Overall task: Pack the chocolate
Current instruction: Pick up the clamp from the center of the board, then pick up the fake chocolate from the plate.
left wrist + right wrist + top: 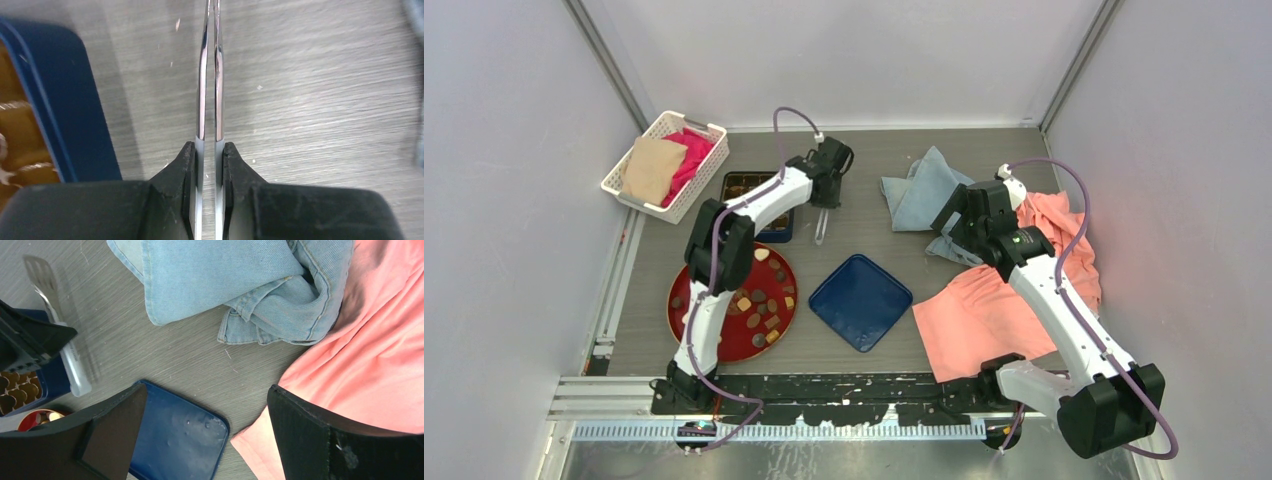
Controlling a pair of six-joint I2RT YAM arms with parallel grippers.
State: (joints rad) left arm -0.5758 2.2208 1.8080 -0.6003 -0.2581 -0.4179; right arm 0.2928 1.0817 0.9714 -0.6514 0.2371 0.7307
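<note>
The chocolate (757, 300) lies as several brown, tan and cream pieces on a round red plate (686, 330) at the front left. My left gripper (829, 182) is shut on a pair of metal tongs (822, 225), beside the right edge of a dark blue box (746, 186). In the left wrist view the gripper (209, 150) presses the tongs' blades (210, 75) almost together over bare table, with the box (70, 115) at left. I see no piece between the blades. My right gripper (959, 225) hangs open and holds nothing.
A dark blue lid (861, 300) lies mid-table, under the right gripper (205, 405) in its wrist view. A denim cloth (240, 285) and a pink cloth (370, 350) cover the right side. A white basket (664, 165) of fabric stands at back left.
</note>
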